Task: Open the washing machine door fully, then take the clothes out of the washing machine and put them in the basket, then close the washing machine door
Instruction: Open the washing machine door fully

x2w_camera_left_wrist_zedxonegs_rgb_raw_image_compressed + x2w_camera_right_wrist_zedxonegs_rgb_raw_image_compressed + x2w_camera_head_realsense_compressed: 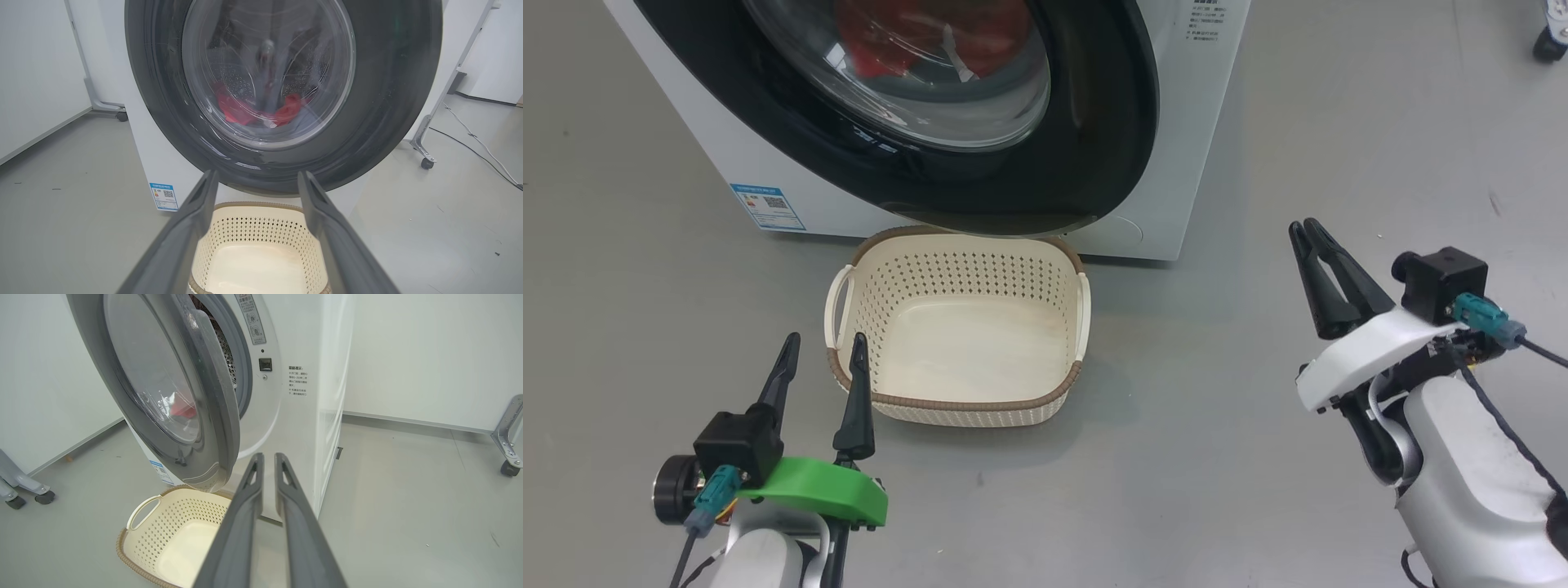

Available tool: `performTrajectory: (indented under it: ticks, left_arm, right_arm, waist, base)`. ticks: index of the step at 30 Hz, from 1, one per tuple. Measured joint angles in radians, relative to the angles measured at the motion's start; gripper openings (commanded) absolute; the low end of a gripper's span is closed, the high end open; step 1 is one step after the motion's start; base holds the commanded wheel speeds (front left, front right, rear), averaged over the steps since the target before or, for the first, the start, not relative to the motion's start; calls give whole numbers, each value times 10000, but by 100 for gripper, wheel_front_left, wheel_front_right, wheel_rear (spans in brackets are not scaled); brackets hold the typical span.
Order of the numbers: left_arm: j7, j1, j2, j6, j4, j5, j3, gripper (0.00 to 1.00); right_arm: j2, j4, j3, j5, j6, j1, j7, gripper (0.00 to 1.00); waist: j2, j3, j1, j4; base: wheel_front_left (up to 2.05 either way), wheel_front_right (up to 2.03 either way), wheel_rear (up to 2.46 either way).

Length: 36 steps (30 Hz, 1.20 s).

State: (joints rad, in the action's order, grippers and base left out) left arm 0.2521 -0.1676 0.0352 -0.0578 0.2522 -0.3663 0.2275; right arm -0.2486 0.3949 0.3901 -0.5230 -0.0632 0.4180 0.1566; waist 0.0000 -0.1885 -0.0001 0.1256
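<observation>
left gripper (825,339) spread wide, empty, tips beside basket's left rim | basket (956,406) x1, empty, parked under washing machine door (1094,122), likely to catch the load | door x1, ajar, not fully swung | clothes (915,33) red, inside washing machine (1201,163) behind glass, count unclear, perhaps two | right gripper (1303,226) all but closed, empty, well right of door

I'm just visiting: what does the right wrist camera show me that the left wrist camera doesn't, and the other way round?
Right wrist view's extra: the washing machine door seen from the side, standing ajar from the washing machine, with the grey gasket and the latch socket bared. Left wrist view's extra: the door face-on, with the studded drum behind its glass. Shared: the red clothes behind the glass and the empty basket beneath the door.
</observation>
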Motion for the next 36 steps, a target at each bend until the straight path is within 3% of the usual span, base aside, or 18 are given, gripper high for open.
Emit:
performTrajectory:
  ticks: [1,6,11,36]
  left_arm:
    - [0,21,0,0,-12,6,-2,100]
    - [0,65,4,0,-42,105,-148,100]
    - [0,167,31,0,-48,176,-249,100]
    - [0,443,31,105,-77,397,-255,100]
  right_arm:
    - [63,2,-59,-27,63,-147,117,100]
    - [397,59,-40,-69,171,-605,512,100]
    - [652,98,-234,-178,568,-992,780,100]
    - [663,-238,-489,-19,752,-1432,880,100]
  waist:
    - [0,12,0,-17]
    - [0,50,0,-84]
    - [0,142,0,-213]
    - [0,270,0,-222]
  base:
    - [0,0,0]
    - [0,0,0]
    - [0,0,0]
    - [0,0,0]
